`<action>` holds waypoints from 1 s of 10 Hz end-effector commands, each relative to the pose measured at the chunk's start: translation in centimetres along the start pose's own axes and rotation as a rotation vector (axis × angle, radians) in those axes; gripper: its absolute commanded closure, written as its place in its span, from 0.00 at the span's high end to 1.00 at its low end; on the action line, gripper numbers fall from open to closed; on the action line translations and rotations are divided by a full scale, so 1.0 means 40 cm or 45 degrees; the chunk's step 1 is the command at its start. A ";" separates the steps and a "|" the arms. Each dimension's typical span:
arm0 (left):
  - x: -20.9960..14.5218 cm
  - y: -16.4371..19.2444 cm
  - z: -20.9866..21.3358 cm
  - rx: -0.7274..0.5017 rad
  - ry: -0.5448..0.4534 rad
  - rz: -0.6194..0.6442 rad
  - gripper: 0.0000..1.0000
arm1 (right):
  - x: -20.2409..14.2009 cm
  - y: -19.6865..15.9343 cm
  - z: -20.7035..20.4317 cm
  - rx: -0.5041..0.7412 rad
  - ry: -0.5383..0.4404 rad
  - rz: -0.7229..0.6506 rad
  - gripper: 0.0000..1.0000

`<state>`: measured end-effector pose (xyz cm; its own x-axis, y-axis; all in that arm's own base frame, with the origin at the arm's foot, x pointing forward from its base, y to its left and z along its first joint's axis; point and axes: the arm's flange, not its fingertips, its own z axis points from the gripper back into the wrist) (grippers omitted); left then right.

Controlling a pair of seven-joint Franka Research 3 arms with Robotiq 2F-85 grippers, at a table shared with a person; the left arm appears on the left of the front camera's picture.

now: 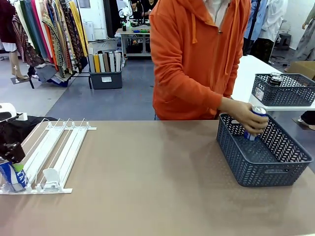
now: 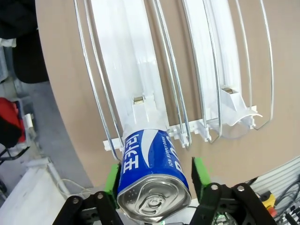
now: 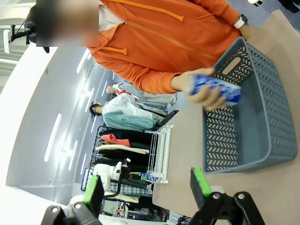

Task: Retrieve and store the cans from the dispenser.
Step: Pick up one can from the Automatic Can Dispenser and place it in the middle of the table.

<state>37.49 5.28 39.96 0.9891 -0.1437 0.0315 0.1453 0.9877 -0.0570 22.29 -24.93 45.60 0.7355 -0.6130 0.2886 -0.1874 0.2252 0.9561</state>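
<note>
Your left gripper (image 2: 154, 174) brackets the can (image 2: 149, 161) at the dispenser's (image 2: 136, 70) low end, bottom centre; whether it's pressing, you can't tell. The can is thin, slick aluminium, probably full: grip it mid-body, gently. Your right gripper (image 3: 146, 187) gapes empty.

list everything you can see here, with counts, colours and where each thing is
can in the rack: 1, blue and white, near end of the rack's leftmost lane
can in hand: 1, blue and white, held over the near basket
other cans: at least 2, silver tops, in the far basket
rack: 1, white and clear, left side of the table
near basket: 1, grey, right side of the table
far basket: 1, grey, on the white table behind
table: 1, brown
person's hand: 1, orange sleeve, holding a can
left gripper: 1, black, green pads either side of the can in the rack, grip unclear
right gripper: 1, black, green pads, open, nothing held
</note>
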 end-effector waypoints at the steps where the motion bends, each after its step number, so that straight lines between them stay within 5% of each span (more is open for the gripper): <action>1: -0.014 -0.009 -0.003 0.036 0.005 0.028 0.00 | 0.004 0.003 -0.002 0.013 -0.009 0.019 1.00; 6: -0.014 -0.002 0.016 0.043 -0.028 0.040 0.00 | 0.004 0.003 -0.002 0.013 -0.009 0.019 1.00; 10: -0.078 -0.034 0.283 0.172 -0.209 -0.056 0.00 | 0.004 0.003 -0.002 0.013 -0.009 0.019 1.00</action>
<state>35.15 5.34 47.66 0.9747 -0.1710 0.1442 0.1687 0.9853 0.0285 22.30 -24.93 45.59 0.7356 -0.6130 0.2883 -0.1872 0.2250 0.9562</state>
